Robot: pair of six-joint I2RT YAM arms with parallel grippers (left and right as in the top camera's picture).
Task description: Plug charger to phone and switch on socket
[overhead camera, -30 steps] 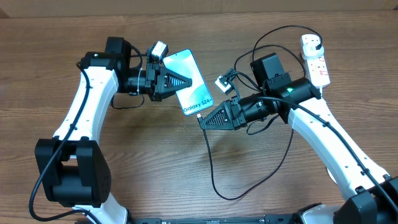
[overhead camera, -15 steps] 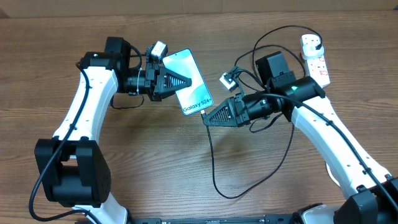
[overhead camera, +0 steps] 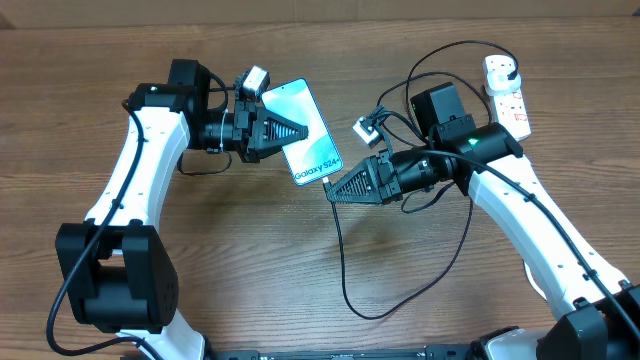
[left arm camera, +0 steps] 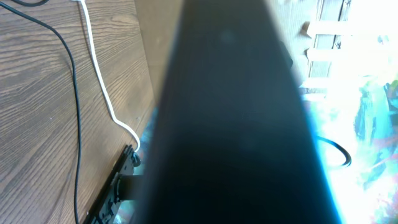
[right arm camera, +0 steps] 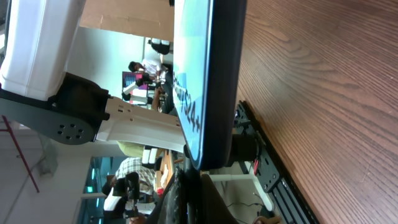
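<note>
A: Holding the phone (overhead camera: 308,125) off the table (overhead camera: 230,290), the left gripper (overhead camera: 288,130) is clamped on its side edge; it looks slim, stiff and slippery.
B: And the charger (overhead camera: 340,262)?
A: Light and floppy; the right gripper (overhead camera: 333,195) is pinched shut on its tip at the phone's bottom edge.
B: Obstacles?
A: Its slack loops below the phone; the socket (overhead camera: 507,95) sits well right of it.

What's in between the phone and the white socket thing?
In the overhead view, part of the right arm and loops of the charger cable lie between the phone and the socket.
</note>
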